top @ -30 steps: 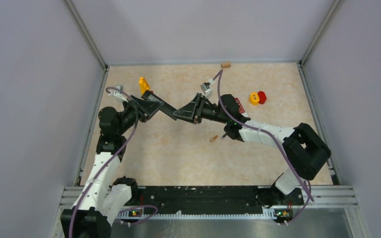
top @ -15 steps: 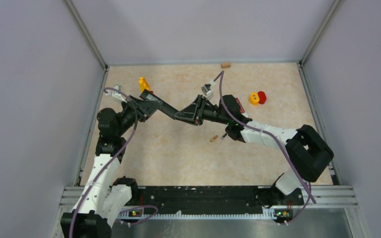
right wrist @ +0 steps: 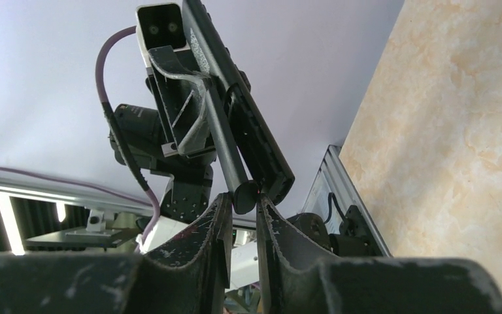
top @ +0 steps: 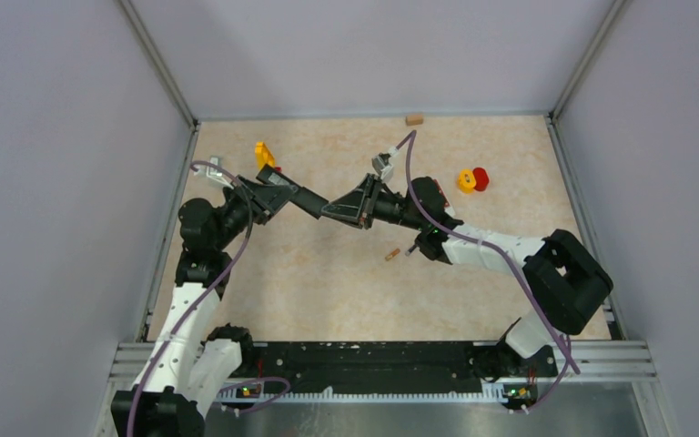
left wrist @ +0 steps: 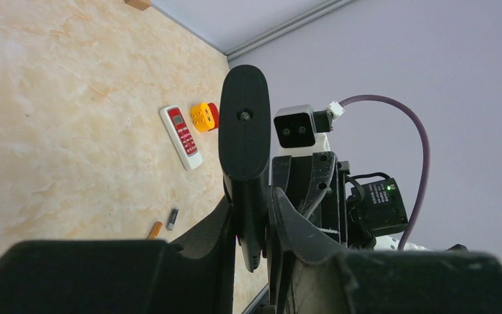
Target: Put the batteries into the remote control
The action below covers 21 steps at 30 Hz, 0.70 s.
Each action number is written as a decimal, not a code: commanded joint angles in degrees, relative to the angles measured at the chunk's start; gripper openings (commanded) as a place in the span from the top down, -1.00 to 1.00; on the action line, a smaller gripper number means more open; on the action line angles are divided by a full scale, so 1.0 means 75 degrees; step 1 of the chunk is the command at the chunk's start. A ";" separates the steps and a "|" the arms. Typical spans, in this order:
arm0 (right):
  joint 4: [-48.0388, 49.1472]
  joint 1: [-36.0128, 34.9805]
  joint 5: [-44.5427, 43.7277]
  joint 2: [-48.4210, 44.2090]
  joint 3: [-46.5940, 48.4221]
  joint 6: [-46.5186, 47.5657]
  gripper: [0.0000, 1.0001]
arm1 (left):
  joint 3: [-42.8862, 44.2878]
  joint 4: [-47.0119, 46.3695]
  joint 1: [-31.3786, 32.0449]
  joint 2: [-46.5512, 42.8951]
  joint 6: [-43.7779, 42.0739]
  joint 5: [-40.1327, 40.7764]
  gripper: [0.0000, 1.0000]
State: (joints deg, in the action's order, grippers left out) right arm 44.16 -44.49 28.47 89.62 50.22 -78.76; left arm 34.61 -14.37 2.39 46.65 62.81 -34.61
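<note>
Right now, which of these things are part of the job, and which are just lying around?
Job:
long black plastic remote control, gripped by the left end effector, tip between the fingers of the right end effector
small orange battery and dark battery on the table

Lying about:
white remote with red buttons
orange round piece, red round piece
orange block, tan wooden block

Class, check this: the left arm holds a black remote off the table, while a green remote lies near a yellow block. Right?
No: the remote near the yellow block is white with red buttons, not green; the left wrist view shows it.
</note>
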 commanded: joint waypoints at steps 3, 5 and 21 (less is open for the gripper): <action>0.0520 0.0049 -0.0080 -0.0224 0.0137 -0.0060 0.43 | 0.0060 -0.0184 -0.0026 0.0022 -0.0183 -0.0084 1.00; 0.0515 0.0049 -0.0087 -0.0131 0.0198 -0.0065 0.41 | 0.0066 -0.0186 -0.0026 0.0026 -0.0192 -0.0136 1.00; 0.0267 0.0037 -0.0046 0.0343 0.0661 0.0150 0.52 | 0.0025 -0.0028 -0.0026 0.0154 -0.0462 -0.0394 1.00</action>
State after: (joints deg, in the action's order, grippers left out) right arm 44.51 -44.49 28.12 91.20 51.90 -78.70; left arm 34.61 -12.69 2.39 47.55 60.88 -36.18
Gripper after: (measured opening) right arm 0.291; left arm 0.231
